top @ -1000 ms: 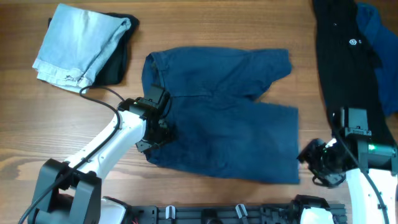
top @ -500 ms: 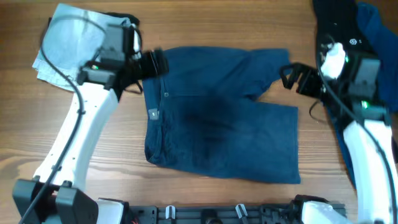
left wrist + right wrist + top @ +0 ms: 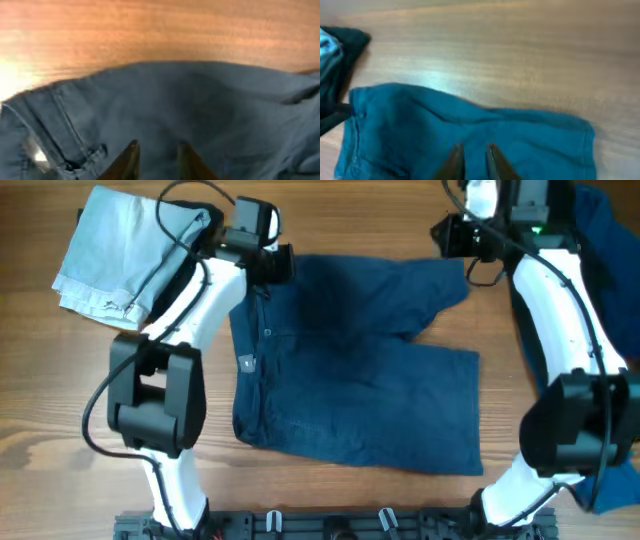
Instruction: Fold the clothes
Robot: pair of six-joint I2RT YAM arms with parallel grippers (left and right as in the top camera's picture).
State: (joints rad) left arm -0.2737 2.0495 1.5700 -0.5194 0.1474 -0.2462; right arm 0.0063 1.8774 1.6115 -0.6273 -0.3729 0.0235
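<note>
The clothes in play are dark navy shorts [image 3: 360, 370] lying flat mid-table, waistband to the left and legs to the right. My left gripper [image 3: 280, 265] is at the far left corner by the waistband. In the left wrist view its fingers [image 3: 132, 152] are above the navy cloth [image 3: 200, 100], jaws narrowed on nothing. My right gripper [image 3: 447, 235] is at the far right corner, by the upper leg's hem. In the right wrist view its jaws are nearly together above the shorts [image 3: 470, 120].
Folded light-blue denim [image 3: 125, 245] lies on a black garment [image 3: 190, 280] at the far left. A black garment [image 3: 530, 290] and a brighter blue one [image 3: 610, 225] lie along the right edge, partly under the right arm. Bare wood borders the shorts.
Both arms swung from the near side of the shorts to its far edge. Both grippers opened wide on the way and have now narrowed above the cloth.
</note>
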